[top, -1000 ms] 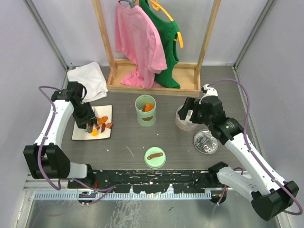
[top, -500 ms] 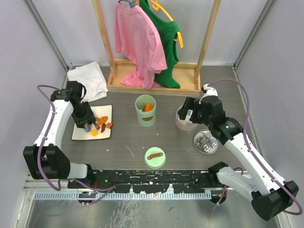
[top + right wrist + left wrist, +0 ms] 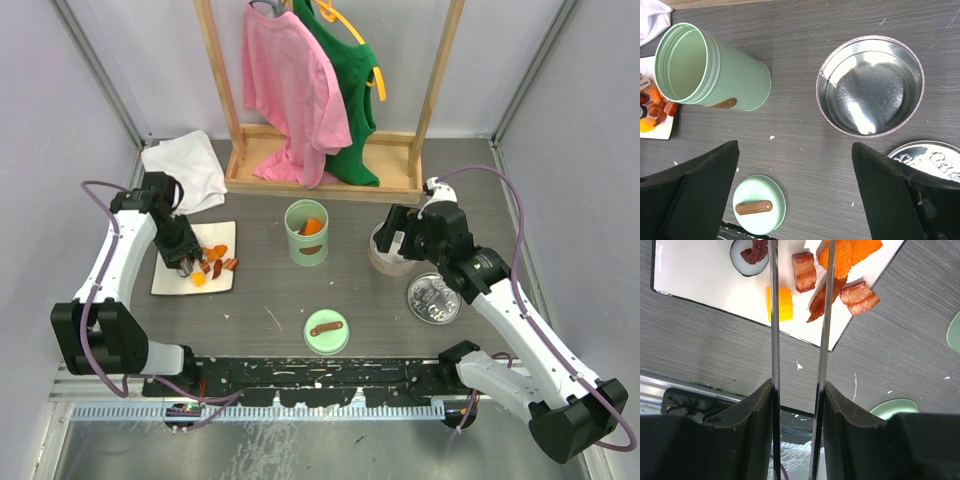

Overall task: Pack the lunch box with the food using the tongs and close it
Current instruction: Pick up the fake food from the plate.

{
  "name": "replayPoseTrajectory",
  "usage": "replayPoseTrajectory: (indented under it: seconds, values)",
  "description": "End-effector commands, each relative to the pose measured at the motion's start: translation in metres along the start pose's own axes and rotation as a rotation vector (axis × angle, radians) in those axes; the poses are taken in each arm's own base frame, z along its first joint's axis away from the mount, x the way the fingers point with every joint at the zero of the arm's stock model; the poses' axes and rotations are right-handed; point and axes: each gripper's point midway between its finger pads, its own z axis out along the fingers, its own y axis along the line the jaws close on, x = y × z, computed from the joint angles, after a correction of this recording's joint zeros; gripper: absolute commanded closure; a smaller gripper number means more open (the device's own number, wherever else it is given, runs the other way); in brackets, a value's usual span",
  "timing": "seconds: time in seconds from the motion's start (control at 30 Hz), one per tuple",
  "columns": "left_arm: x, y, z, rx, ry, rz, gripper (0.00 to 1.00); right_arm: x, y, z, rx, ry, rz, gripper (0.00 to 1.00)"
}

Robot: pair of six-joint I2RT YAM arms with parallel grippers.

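Gleaming slender tongs [image 3: 774,315] over orange-brown food [image 3: 842,255]

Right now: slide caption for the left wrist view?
Left gripper clamps thin grey metal tongs over bite-size food on white plate.

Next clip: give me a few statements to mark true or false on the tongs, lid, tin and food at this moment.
1. The left pincer grips the tongs. True.
2. The green lid sits on the green container. False: it lies on the table, and the container stands open.
3. The right pincer holds the metal tin. False: it is open and empty, above the tin.
4. Food pieces lie on the white plate. True.
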Motion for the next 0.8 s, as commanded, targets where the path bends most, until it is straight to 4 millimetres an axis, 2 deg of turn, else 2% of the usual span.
replayPoseTrajectory:
  seconds: [0.0, 0.17, 0.33, 0.47, 0.63, 0.77]
  values:
    - [-0.012, -0.009, 0.004, 0.041, -0.031, 0.011, 0.63, -0.015, 0.008, -0.001, -0.031, -0.054, 0.007, 0.0]
    - [-0.008, -0.007, 0.007, 0.04, -0.019, 0.02, 0.65, -0.016, 0.009, -0.001, -0.036, -0.055, 0.011, 0.0]
    - [0.0, -0.005, 0.016, 0.031, 0.029, 0.047, 0.63, -0.017, 0.01, -0.002, -0.039, -0.057, 0.01, 0.0]
    - [0.0, -0.004, 0.015, 0.027, 0.029, 0.053, 0.63, -0.018, 0.011, -0.003, -0.041, -0.059, 0.011, 0.0]
    - [-0.012, -0.003, 0.0, 0.021, -0.039, 0.047, 0.75, -0.019, 0.011, -0.003, -0.042, -0.062, 0.011, 0.0]
    - [-0.024, -0.006, -0.025, 0.045, -0.136, 0.038, 0.84, -0.019, 0.012, -0.004, -0.044, -0.064, 0.013, 0.0]
